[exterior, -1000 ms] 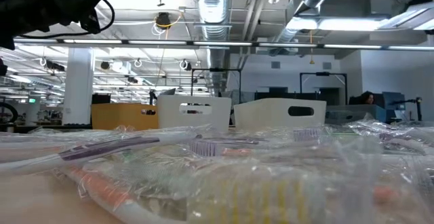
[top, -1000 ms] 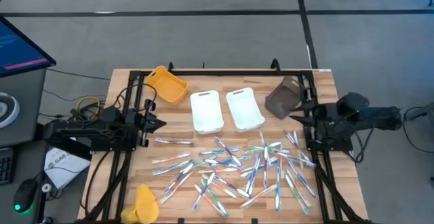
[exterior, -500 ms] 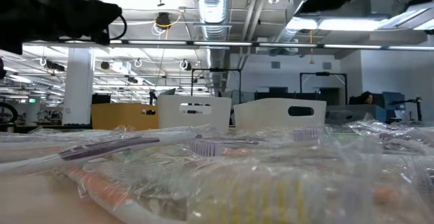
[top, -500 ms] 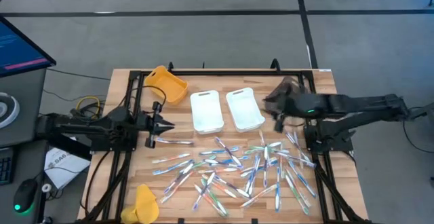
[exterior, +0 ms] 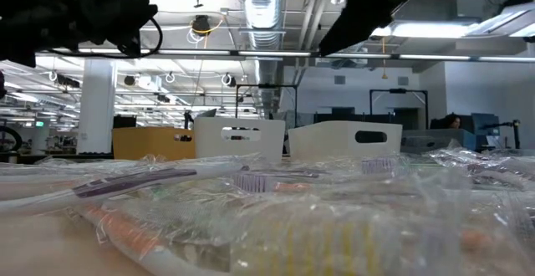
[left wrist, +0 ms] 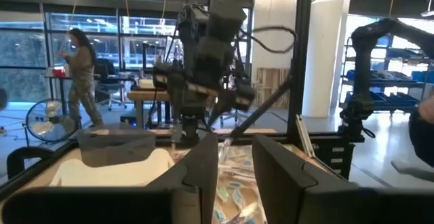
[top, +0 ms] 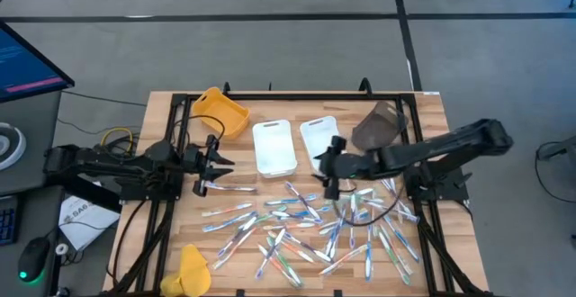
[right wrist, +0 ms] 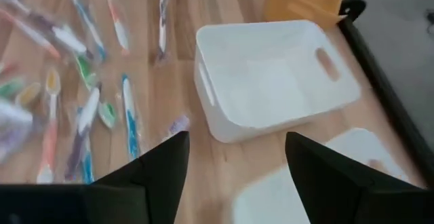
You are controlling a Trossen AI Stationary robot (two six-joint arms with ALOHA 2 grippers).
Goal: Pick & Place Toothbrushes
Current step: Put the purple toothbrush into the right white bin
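Right gripper (top: 330,173) hangs over the table's middle at the near edge of the two white trays, fingers (right wrist: 152,176) spread wide with nothing between them; bare wood and parts of the white trays show in the gap. Left gripper (top: 216,165) waits at the table's left side, high above and beside one lone brush, jaws a little apart, empty as far as can be seen. Toothbrushes (top: 315,225) lie scattered across the front half of the table, many crossing or overlapping, several in clear crinkled wrappers that show plainly in the low view. Judged light and stiff along the handle, likely slippery where film covers them; best taken across mid-handle, on a piece lying clear of its neighbours, since tangled ones may drag others along. Left white tray (top: 274,147) and right white tray (top: 321,144) stand side by side behind the pile; the left looks empty from the right wrist view (right wrist: 271,75), the other's contents cannot be made out. Yellow tray (top: 220,111) sits at the far left corner, dark tray (top: 378,128) tilted at the far right; a second yellow piece (top: 193,270) rests at the front left edge. None shows brushes inside.
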